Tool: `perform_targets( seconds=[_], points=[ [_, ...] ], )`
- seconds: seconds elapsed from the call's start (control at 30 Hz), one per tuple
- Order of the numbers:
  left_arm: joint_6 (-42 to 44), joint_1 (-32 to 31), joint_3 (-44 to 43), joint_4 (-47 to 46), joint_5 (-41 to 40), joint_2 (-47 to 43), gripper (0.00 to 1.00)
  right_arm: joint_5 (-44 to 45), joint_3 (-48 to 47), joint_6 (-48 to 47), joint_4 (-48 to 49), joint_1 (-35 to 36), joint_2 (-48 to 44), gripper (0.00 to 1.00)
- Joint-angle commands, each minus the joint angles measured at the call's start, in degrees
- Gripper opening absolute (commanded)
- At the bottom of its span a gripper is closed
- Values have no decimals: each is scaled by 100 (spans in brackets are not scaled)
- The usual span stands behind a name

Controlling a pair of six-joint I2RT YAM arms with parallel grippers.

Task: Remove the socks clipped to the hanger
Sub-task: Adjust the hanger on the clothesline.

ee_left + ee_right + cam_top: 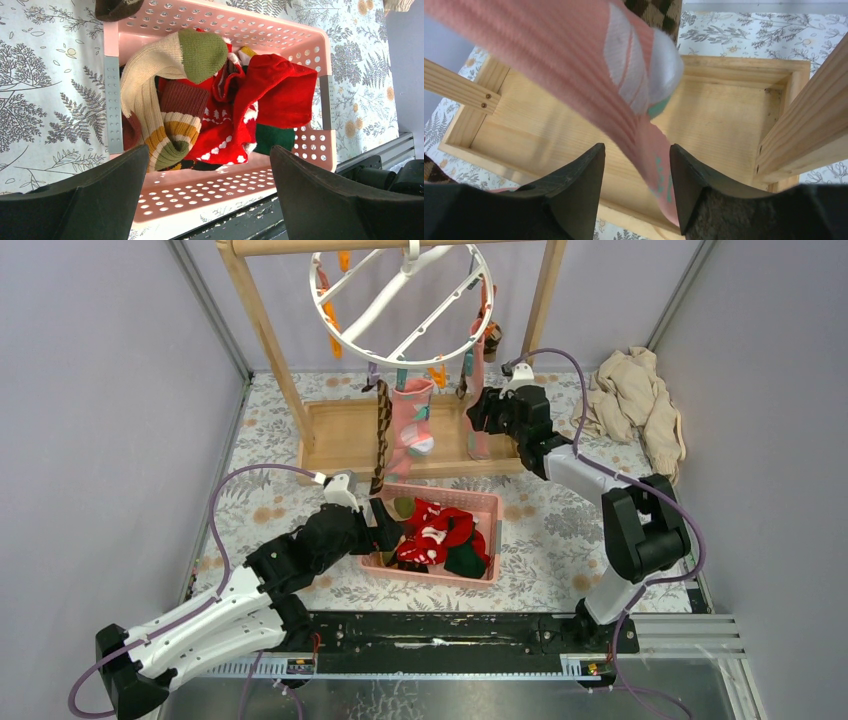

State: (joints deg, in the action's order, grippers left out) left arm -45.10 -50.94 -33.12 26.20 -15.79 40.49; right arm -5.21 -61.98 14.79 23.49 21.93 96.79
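The white ring hanger (400, 302) hangs from the wooden rack's top bar. At least four socks dangle from its clips: two brown argyle ones (381, 435), a pink one with teal marks (413, 418) and a second pink sock (478, 368). My right gripper (480, 420) is at that second sock's lower end. In the right wrist view the pink sock (574, 50) runs down between the parted fingers of the right gripper (636, 146) and lies against the right finger. My left gripper (209, 150) stands open and empty over the left side of the pink basket (225, 20).
The pink basket (490, 502) holds red, green and cream striped socks (270, 90). The wooden rack frame (265, 330) stands on a wooden tray base (549, 120). A beige cloth heap (640, 400) lies at the back right. Grey walls close both sides.
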Motion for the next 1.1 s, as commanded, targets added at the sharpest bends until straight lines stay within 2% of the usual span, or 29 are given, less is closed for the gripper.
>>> perform_targets(
  seconds=[0.0,0.1,0.27,0.57,0.7,1.07],
  points=[
    [-16,3,-213,-195,30,-43,99,-144,-418,7,452,-91,88,54],
    [-10,4,-217,-194,31,-46,99,-309,-514,18,449,-97,185,42],
    [1,3,-237,-194,30,-26,99,-557,-586,90,503,-93,327,33],
    [10,-1,-177,-195,15,-80,99,-783,-303,249,578,-93,-9,6],
    [1,-1,-148,-203,-11,-101,99,-777,-54,268,496,-93,-530,2],
    [36,1,-106,-238,-54,-131,99,-846,590,280,-147,10,-1989,2]
  ],
)
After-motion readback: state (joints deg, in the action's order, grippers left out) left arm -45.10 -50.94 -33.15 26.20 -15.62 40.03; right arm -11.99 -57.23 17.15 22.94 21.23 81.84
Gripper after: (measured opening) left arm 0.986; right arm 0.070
